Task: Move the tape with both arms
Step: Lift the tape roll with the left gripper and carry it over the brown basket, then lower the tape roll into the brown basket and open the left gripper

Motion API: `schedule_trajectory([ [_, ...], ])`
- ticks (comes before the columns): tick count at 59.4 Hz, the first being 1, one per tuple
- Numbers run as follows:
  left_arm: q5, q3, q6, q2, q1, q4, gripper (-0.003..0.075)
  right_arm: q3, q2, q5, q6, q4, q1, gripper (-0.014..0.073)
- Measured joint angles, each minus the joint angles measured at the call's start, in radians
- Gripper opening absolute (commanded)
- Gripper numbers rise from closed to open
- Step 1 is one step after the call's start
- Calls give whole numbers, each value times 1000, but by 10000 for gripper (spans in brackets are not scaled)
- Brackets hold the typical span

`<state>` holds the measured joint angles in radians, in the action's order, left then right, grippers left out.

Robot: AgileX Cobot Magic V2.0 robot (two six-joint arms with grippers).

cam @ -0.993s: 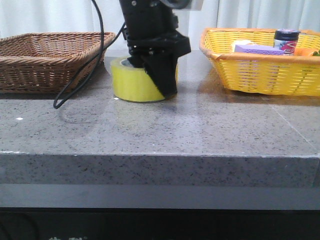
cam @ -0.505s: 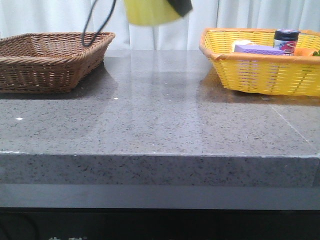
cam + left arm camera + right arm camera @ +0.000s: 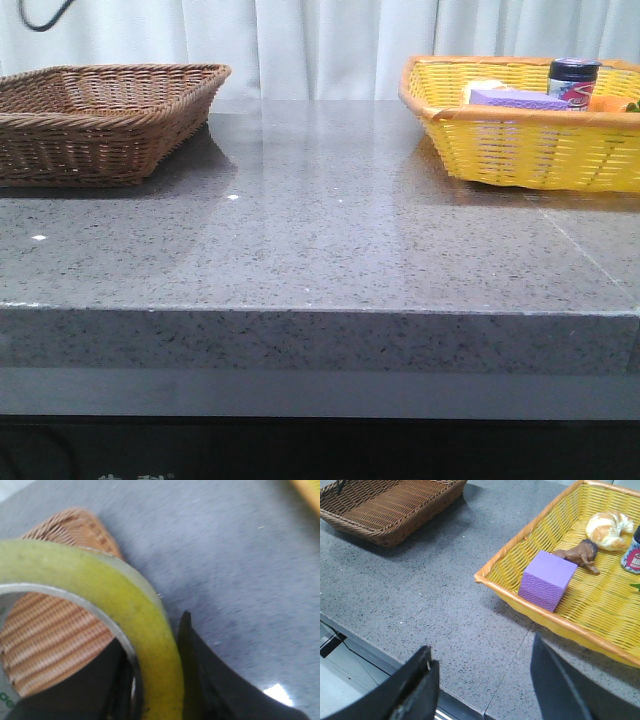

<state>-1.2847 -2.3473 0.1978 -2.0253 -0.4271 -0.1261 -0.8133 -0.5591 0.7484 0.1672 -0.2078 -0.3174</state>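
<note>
L fingers (image 3: 157, 690) grip tape (image 3: 100, 595); green print unreadable.

Wearing matte black plastic across the left jaws, tapering to a sharp wedge tip on one side and broadening into a flat dark slab on the other. Catching a faint sheen along the wedge's edge. Showing the same black on the right jaws, angular and thick, narrowing toward the ends. Carrying greyish scuffing and a small pale speck along the inner edge of one right-side piece, staying smooth and unmarked on the other. Trailing a thin dark cable loop (image 3: 45, 15), curling at the front view's upper corner.
</note>
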Motion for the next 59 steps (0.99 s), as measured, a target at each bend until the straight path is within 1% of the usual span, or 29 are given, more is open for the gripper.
schedule_trajectory([
  [15,0,141,-8,0,114,0,119,0,0,0,0,0,0,436],
  [23,4,225,-8,0,151,11,119,0,0,0,0,0,0,436],
  [35,45,306,-8,0,170,51,119,0,0,0,0,0,0,436],
  [52,115,318,-8,-26,170,65,121,0,0,0,0,0,0,436],
  [56,120,318,-8,-42,170,65,148,0,0,0,0,0,0,436],
  [58,121,318,-8,-51,170,65,176,0,0,0,0,0,0,436],
  [59,121,318,-8,-54,170,65,203,0,0,0,0,0,0,436],
])
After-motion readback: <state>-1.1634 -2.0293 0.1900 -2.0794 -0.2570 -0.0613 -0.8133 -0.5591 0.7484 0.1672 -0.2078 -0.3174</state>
